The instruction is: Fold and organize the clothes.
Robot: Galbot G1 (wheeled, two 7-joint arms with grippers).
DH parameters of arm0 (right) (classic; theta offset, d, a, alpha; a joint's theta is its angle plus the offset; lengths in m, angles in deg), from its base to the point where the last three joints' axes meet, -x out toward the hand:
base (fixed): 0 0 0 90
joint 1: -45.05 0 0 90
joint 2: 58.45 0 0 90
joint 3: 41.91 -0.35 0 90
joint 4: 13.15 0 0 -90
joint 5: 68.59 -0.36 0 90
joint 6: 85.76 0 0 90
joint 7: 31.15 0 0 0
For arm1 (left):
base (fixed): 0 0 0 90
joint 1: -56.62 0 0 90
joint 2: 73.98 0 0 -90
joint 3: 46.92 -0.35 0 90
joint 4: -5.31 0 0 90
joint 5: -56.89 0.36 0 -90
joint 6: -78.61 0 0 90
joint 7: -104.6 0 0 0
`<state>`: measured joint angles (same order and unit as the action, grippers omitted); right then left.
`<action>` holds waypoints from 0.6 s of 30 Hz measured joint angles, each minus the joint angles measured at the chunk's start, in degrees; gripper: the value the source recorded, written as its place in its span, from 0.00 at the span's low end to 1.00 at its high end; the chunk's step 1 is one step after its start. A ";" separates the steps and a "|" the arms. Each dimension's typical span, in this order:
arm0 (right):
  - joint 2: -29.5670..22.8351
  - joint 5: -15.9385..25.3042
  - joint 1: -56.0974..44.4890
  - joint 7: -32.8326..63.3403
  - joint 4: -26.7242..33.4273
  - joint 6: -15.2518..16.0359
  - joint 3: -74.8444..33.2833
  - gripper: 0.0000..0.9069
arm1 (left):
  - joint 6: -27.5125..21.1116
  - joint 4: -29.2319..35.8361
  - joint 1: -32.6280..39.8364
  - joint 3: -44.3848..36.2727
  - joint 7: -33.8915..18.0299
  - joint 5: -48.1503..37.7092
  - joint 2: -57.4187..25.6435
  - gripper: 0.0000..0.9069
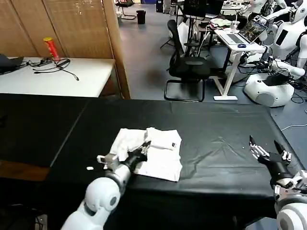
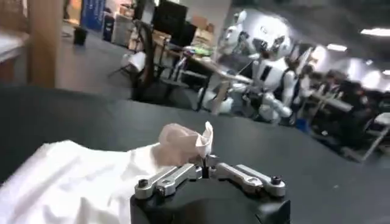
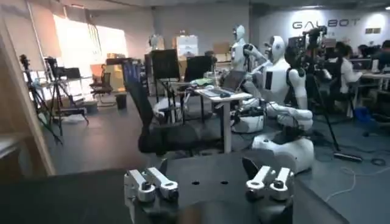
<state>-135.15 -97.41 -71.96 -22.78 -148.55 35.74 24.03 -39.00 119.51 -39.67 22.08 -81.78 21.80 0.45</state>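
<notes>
**Left gripper pinches the shirt; folding partly done**

The left gripper (image 1: 143, 152) sits over the middle of the white T-shirt (image 1: 158, 155), fingers closed on a small bunch of fabric. In the left wrist view that pinch is plain: the gripper (image 2: 206, 163) has its fingers drawn together around a little peak of cloth, with the T-shirt (image 2: 79, 182) spreading out beside it in loose wrinkles. The left arm reaches in from the near-left corner of the table.

The shirt lies on the black table (image 1: 216, 139), left of centre and close to the near edge. It is gathered into a compact, roughly rectangular bundle, not spread flat. That suggests at least one fold is in place, but the edges are uneven and the left part is rumpled, so I judge the task as midway: the bundle still needs squaring up and smoothing, and probably another fold.

The right gripper (image 1: 268, 152) hovers over the far right end of the table, well apart from the shirt, fingers spread wide and holding nothing. The right wrist view shows the same gripper (image 3: 207, 182) open over bare black surface.

Which side of the shirt faces up is hard to tell; no lettering can be made out. How many layers lie under the top one is hidden, and the gripper covers the exact spot it grips.
</notes>
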 joint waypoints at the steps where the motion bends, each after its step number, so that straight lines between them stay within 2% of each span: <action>1: -0.08 0.07 -0.02 0.00 0.00 0.00 0.04 0.97 | 0.04 -0.33 0.15 -0.30 0.00 -0.22 0.50 0.00; 8: -0.55 0.50 -0.45 -0.01 -0.09 -0.05 0.19 0.97 | 0.29 -1.86 0.35 -2.46 0.20 -0.72 3.50 0.00; 18: -0.82 1.04 -0.58 -0.08 -0.09 -0.10 0.88 0.97 | 2.42 -5.99 1.05 -3.13 1.14 3.23 7.29 0.00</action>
<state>-135.98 -96.37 -72.54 -22.87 -148.65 35.64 24.91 -36.58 113.51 -38.62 18.95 -80.64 25.03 7.75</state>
